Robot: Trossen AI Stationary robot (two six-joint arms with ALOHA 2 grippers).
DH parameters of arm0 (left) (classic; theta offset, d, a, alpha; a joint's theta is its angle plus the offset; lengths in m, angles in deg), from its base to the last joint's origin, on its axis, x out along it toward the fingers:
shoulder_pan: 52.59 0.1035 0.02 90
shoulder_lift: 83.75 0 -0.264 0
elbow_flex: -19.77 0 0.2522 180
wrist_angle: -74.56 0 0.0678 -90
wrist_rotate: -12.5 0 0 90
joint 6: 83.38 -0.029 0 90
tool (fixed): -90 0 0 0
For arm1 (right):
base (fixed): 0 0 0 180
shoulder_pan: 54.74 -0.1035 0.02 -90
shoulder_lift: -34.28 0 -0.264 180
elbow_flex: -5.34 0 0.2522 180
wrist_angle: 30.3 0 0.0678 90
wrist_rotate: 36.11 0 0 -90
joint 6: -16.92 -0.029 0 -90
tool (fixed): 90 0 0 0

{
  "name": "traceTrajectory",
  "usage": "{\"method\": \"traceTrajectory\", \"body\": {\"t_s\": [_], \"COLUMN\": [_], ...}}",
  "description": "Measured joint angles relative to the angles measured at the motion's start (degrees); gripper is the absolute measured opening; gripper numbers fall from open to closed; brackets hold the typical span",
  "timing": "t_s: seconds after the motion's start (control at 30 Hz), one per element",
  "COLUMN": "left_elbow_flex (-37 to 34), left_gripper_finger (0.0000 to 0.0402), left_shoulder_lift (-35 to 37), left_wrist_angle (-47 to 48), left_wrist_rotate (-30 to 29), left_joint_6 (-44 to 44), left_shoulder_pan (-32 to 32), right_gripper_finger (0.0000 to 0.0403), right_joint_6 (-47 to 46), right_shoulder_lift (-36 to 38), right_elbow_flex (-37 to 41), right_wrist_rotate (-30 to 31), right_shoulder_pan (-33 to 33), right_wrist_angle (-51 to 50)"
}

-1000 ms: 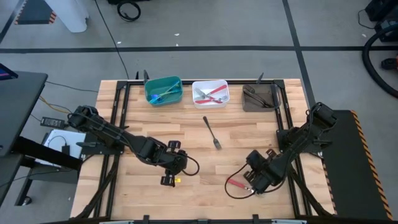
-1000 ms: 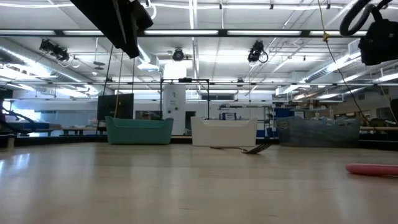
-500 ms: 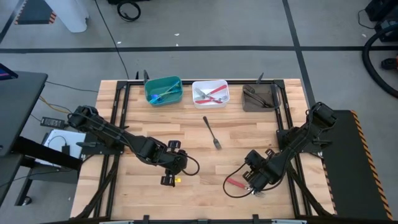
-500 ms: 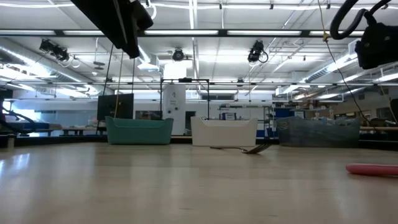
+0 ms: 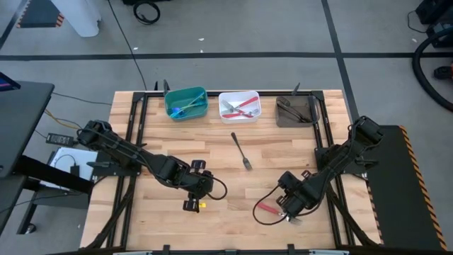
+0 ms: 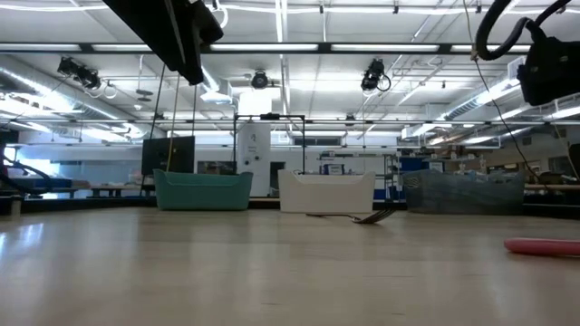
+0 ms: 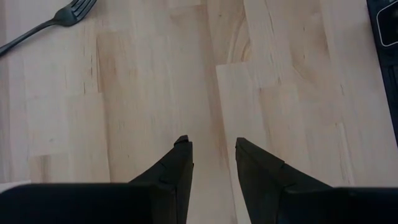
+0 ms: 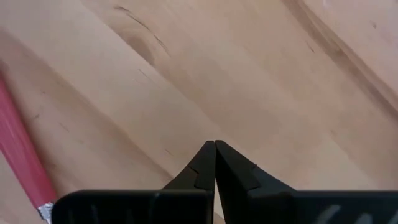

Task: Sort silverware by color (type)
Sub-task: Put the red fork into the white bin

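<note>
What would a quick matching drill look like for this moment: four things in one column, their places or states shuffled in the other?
Column one:
1. dark fork
2. red-handled fork
3. left end effector
4. right end effector

Column two:
A. fingers shut, holding nothing
B. lying on the bare wood mid-table, in front of the white bin
C. fingers apart over bare wood
D. lying on the table beside the right end effector

Pairs: 1-B, 2-D, 3-C, 4-A
</note>
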Motion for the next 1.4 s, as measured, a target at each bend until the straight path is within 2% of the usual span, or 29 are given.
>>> {"method": "traceTrajectory", "body": {"t_s": [0.27, 0.57, 0.77, 0.9, 1.03, 1.4], "left_elbow_flex": [0.0, 0.0, 0.0, 0.0, 0.0, 0.0], "left_gripper_finger": [0.0121, 0.0121, 0.0121, 0.0121, 0.0121, 0.0121], "left_shoulder_lift": [0.0, 0.0, 0.0, 0.0, 0.0, 0.0], "left_wrist_angle": [0.0, 0.0, 0.0, 0.0, 0.0, -0.2], "left_wrist_rotate": [0.0, 0.0, 0.0, 0.0, 0.0, 0.0], "left_joint_6": [0.0, 0.0, 0.0, 0.0, 0.0, 0.0], "left_shoulder_pan": [0.0, 0.0, 0.0, 0.0, 0.0, 0.0], "right_gripper_finger": [0.0031, 0.009, 0.0122, 0.0126, 0.0126, 0.0125], "right_joint_6": [9.4, 13.1, 8.9, 7.0, 7.7, 8.5], "right_shoulder_lift": [0.0, 0.0, 0.0, 0.0, 0.0, -5.6], "right_elbow_flex": [0.0, 0.0, 0.0, -0.1, -0.1, -0.1], "right_wrist_rotate": [-0.4, -2.0, -9.4, -10.0, -6.9, -6.6], "right_shoulder_pan": [0.4, 0.3, 0.2, -1.3, -2.9, -6.3], "right_wrist_angle": [0.4, 6.4, 17.0, 23.3, 22.6, 23.4]}}
